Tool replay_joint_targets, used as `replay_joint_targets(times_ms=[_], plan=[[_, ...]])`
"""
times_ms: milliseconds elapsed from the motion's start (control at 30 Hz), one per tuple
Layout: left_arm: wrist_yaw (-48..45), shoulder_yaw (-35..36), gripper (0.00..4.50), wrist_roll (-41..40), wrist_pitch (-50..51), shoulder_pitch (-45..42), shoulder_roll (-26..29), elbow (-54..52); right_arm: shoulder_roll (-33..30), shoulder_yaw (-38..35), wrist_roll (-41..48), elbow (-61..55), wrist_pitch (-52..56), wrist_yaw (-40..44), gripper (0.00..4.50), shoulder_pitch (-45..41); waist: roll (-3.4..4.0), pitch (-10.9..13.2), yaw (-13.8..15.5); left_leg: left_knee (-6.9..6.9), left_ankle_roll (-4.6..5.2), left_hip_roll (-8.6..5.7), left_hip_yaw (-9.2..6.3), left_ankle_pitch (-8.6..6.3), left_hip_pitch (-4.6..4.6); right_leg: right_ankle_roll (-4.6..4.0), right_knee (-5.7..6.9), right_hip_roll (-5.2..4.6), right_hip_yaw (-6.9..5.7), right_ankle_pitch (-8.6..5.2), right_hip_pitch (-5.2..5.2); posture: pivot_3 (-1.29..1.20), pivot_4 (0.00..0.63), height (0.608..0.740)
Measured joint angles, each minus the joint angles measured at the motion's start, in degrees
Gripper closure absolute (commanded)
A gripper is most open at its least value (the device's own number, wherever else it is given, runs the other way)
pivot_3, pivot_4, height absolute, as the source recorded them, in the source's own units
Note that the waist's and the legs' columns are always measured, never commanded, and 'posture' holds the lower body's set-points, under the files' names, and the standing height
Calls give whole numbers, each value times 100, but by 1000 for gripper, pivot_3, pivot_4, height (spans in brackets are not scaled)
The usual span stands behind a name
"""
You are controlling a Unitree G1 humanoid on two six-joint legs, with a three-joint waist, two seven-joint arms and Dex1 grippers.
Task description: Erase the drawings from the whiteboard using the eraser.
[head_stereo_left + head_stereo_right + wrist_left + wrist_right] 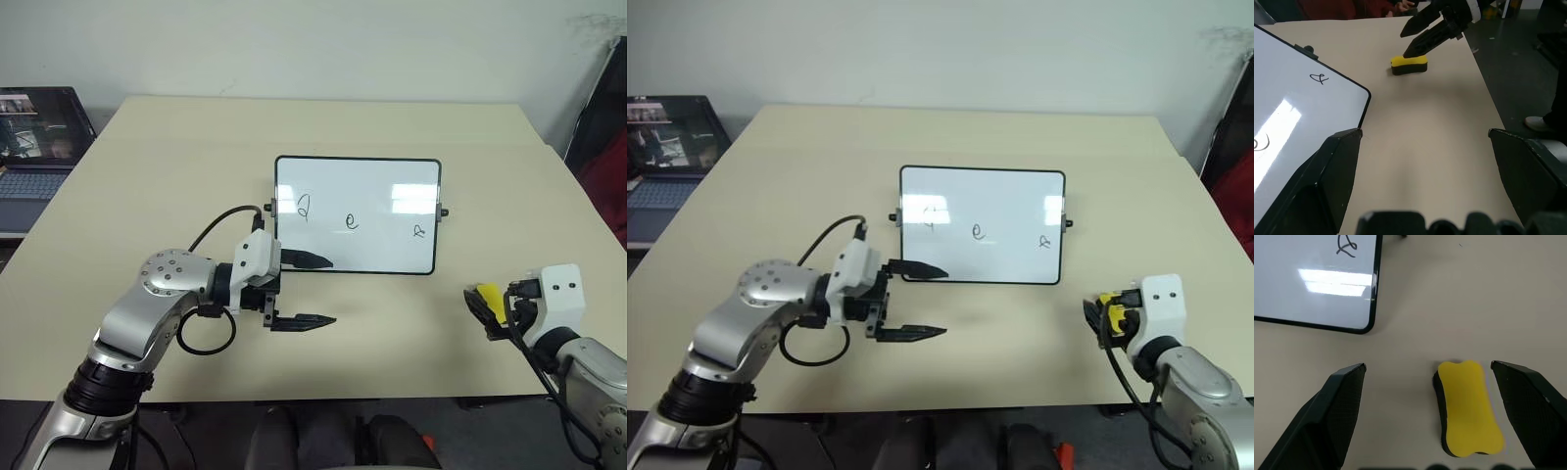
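Both pincers gaping wide, gripping nothing.

Lying flat on the matte beige table [196, 147], between the spread fingers of the right pincer [1444, 416]: the eraser [1466, 406], a waisted yellow block on a dark base. Ahead of the left pincer [312, 291], its upper fingertip overlapping the frame: the glossy whiteboard [372, 186] bearing three drawings [351, 221]. Far beyond the left pincer, a laptop [39, 147].

The two eye views look forward and down from the head over the whole surface [196, 147], sharing the whiteboard [358, 213] at its middle. The left wrist view looks low along its arm toward the eraser [1408, 64] and the board's corner. The right wrist view looks steeply down, close over that eraser.
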Motion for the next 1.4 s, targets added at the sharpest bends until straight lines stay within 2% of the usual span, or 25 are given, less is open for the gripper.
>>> replay_joint_targets(times_ms=[533,1400], plan=[[-70,-106,0,141,-63,57,-268,-33,-972,40,27,1789,-40,828,26,-791,2,1,-8,4,1,0,2,0,-1,0,1,6,2,0,0,0,150,740],[87,-150,0,295,-235,275,-347,-158,-1053,541,-233,2576,-95,1099,26,-1277,6,3,-2,5,1,0,2,1,-1,-1,2,6,2,1,0,0,150,740]])
